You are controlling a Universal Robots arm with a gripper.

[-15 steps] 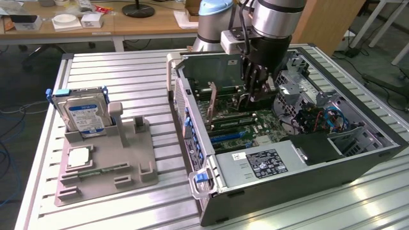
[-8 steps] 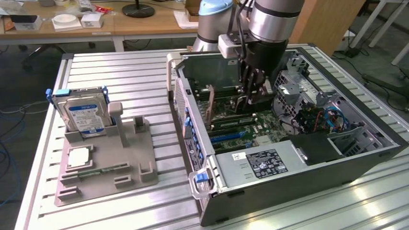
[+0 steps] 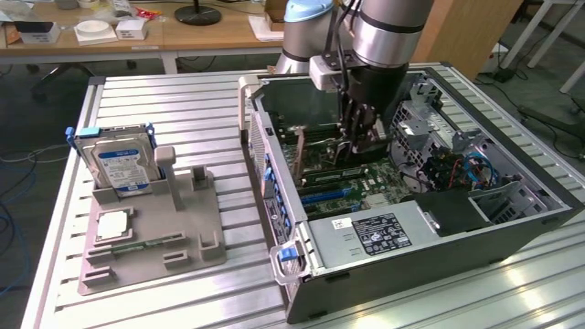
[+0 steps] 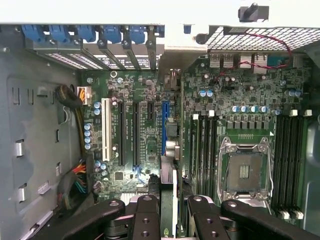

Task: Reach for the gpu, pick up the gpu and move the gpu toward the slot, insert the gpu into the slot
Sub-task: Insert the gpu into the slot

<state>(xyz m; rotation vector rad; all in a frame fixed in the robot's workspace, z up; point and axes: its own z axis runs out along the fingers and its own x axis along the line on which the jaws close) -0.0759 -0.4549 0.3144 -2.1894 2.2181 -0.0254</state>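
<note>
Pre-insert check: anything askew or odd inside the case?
Nothing stands out. The gripper holds the thin dark circuit card edge-on, in line with the long blue plastic slot; neighbouring slots look empty.

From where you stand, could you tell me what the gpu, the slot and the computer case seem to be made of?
The gpu, held edge-on in the gripper, looks like thin rigid circuit board, brownish along its edge. The slot seems to be moulded plastic, glossy blue, beside black and white strips of the same kind. The computer case appears to be sheet metal, dark painted outside and bare grey inside, with perforated panels.
</note>
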